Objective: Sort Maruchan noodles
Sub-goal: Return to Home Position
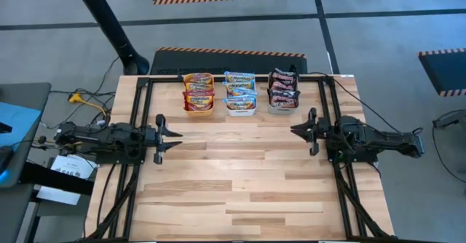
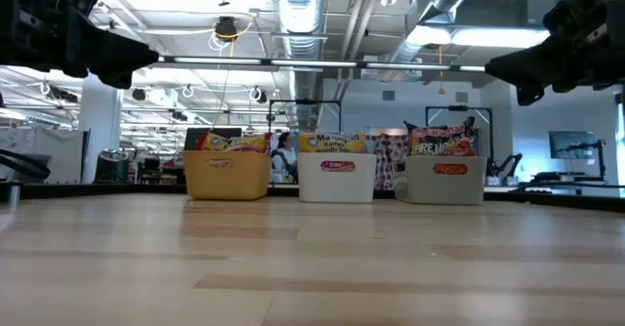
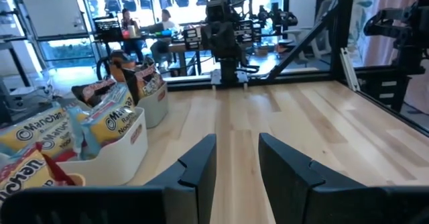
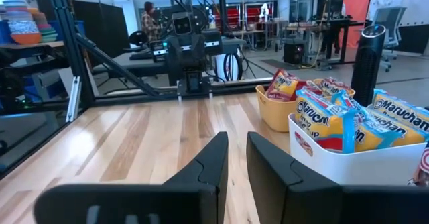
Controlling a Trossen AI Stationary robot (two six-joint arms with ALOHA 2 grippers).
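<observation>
The Maruchan noodles [image 1: 239,83] all sit inside three bins in a row at 12 o'clock on the table [image 1: 240,185]: orange-yellow packets in the orange bin [image 1: 198,110], light blue ones in the white bin [image 1: 240,112], dark red ones in the grey bin [image 1: 282,110]. The left gripper [image 1: 178,137] hovers at 9 o'clock and the right gripper [image 1: 295,132] at 3 o'clock, tips facing each other. Each has its fingers a little apart and holds nothing.
</observation>
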